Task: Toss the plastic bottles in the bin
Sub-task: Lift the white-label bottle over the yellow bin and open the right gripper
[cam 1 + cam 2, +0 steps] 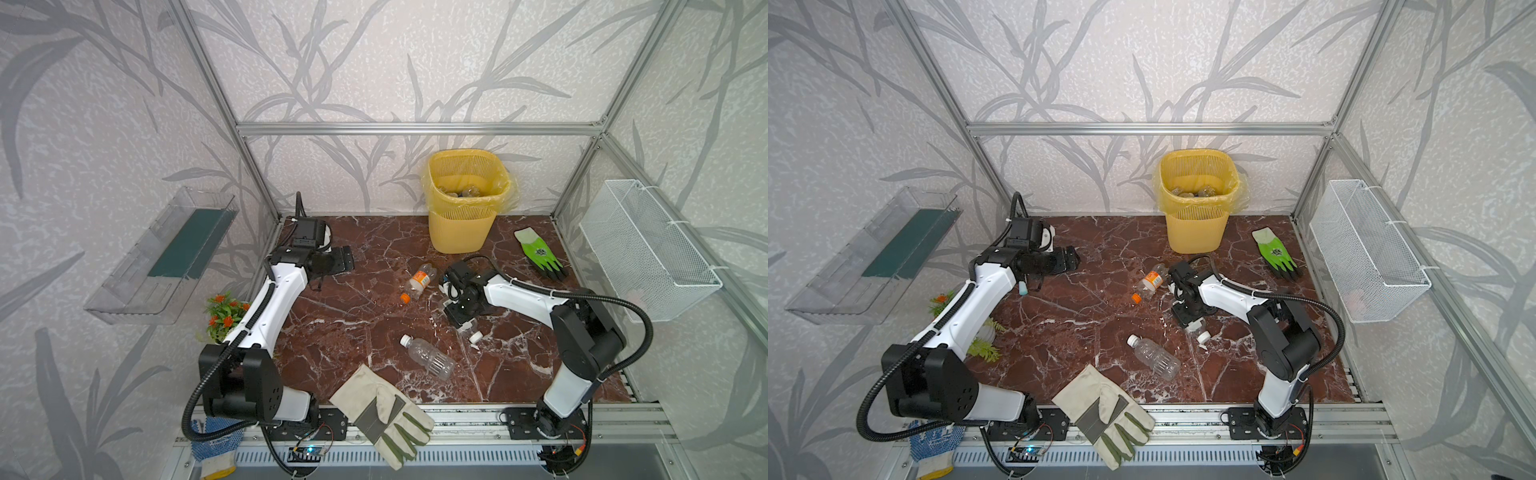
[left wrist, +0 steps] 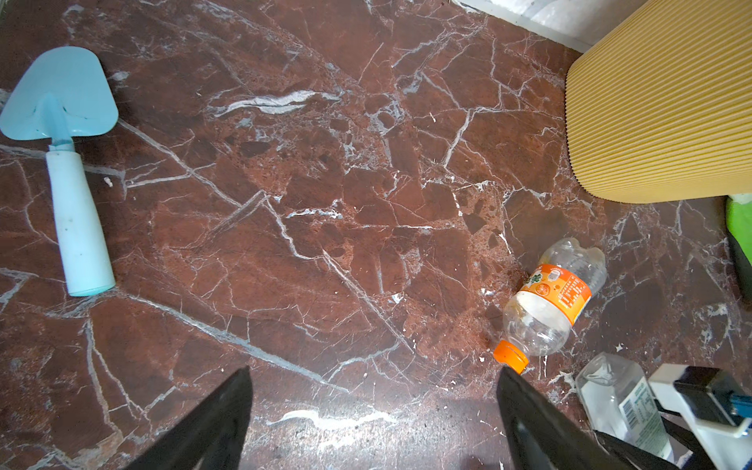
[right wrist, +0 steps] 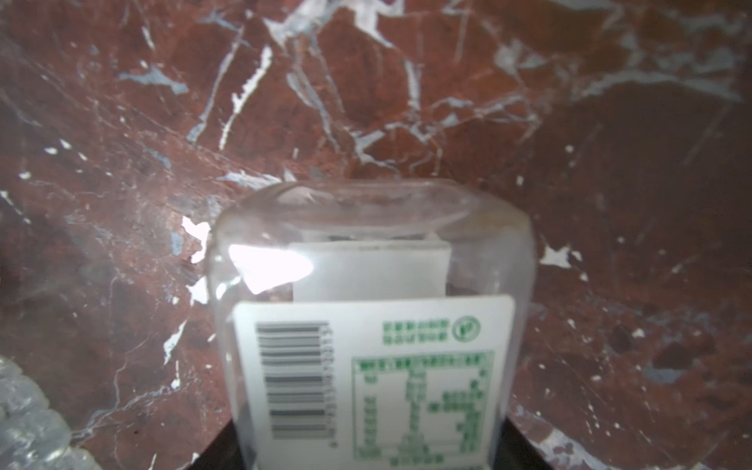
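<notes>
Right now my right pincer (image 1: 462, 321) is pinching the white-label bottle (image 3: 374, 325) by its sides, just 3 o'clock of centre on the marble table (image 1: 353, 316). Can't tell if it's lifted or resting. My left pincer (image 2: 374, 376) is spread wide, out around 10 o'clock. The yellow bin (image 1: 457, 237) sits at 12 o'clock, bag-lined, with a few bottles (image 1: 462, 192) lying in the bottom. The orange-label bottle (image 1: 420, 281) lies on its side near centre, the clear white-capped bottle (image 1: 428, 357) around 6. The clear tray (image 1: 124, 299) at 9 holds a dark green slab (image 1: 189, 245).
</notes>
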Controlling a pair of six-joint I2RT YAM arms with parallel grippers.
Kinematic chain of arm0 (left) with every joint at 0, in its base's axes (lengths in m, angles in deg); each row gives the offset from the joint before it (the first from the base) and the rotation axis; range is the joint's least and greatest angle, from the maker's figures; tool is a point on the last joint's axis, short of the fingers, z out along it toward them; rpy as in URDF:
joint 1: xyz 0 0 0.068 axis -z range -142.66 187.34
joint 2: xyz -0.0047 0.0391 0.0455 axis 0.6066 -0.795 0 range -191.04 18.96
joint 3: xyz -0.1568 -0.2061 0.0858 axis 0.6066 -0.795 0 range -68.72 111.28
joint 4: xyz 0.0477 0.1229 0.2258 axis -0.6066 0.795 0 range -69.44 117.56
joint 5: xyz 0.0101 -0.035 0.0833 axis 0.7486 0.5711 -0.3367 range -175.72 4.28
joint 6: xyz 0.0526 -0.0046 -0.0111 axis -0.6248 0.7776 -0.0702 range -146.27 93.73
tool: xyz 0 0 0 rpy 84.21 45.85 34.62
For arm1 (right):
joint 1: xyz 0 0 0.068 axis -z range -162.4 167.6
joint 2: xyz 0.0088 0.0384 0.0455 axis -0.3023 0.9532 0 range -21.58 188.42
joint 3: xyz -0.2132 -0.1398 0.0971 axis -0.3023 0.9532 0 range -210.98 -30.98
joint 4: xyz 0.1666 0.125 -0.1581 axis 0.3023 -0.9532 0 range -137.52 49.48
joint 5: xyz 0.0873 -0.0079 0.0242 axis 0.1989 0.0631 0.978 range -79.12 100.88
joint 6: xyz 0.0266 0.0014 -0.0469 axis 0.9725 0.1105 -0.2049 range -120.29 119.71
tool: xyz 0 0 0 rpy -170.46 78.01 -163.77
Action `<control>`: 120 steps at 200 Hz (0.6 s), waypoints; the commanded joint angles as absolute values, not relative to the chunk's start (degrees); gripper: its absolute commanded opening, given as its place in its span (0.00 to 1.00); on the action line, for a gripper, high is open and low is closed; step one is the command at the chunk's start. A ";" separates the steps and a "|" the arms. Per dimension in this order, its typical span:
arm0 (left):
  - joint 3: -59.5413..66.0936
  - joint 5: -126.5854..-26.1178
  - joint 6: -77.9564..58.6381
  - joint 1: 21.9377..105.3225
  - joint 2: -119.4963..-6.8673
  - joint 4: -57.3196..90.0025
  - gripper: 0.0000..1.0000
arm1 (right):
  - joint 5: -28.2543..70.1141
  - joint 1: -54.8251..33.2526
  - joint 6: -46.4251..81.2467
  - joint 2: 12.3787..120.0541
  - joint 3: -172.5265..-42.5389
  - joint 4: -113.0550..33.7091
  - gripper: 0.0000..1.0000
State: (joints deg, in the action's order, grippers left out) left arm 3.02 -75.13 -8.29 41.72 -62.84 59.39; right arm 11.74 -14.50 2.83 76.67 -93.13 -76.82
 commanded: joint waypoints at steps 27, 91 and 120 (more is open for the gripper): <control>2.04 -72.81 -8.78 41.39 -62.42 58.81 0.93 | 19.21 0.78 16.50 62.03 -82.02 -70.81 0.61; 2.03 -70.36 -8.34 41.39 -62.72 58.24 0.92 | 22.09 14.08 24.98 44.04 -66.37 -66.62 0.65; 1.41 -70.20 -8.47 41.61 -61.22 57.57 0.92 | 24.51 13.91 24.59 46.51 -81.05 -68.84 0.65</control>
